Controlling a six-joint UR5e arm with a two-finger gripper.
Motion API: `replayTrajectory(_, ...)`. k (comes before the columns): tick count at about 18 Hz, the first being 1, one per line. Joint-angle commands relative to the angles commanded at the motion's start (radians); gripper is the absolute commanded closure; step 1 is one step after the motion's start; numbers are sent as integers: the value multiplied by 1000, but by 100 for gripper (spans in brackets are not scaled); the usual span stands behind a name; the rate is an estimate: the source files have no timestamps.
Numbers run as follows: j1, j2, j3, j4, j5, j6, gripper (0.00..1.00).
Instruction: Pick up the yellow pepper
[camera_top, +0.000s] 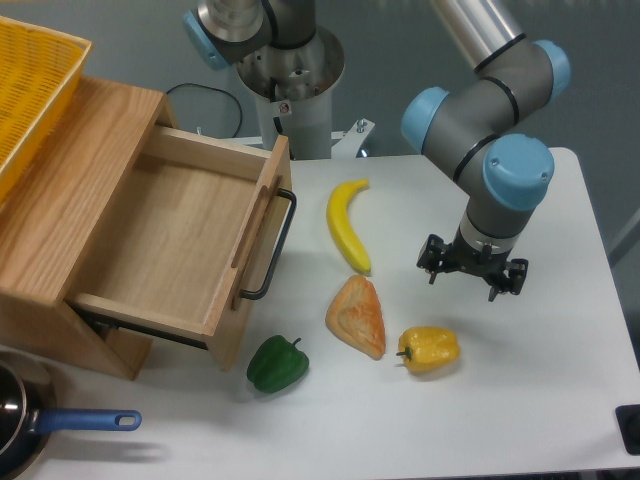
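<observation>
The yellow pepper (430, 349) lies on its side on the white table (520, 400), its stem pointing left. It is small, glossy and lobed. My gripper (472, 272) points straight down, a little behind and to the right of the pepper and apart from it. The fingers show below the black gripper body, and the jaws stand wide open. Nothing shows in the gripper.
A tan piece of bread (357, 316) lies just left of the pepper, a banana (347, 224) behind it, and a dark green pepper (277, 364) further left. An open wooden drawer (170, 235) with a black handle stands at the left. A blue-handled pan (60, 424) sits at the front left, a yellow basket (30, 85) on the cabinet.
</observation>
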Motion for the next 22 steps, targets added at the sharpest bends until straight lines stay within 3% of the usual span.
replayTrajectory(3,-11,-26,12,2,-6,215,0)
replayTrajectory(9,-43,-71,32,8,-11,494,0)
replayTrajectory(15,-51,-112,100,21,-11,519,0)
replayTrajectory(22,-86,-149,114,35,-11,515,0)
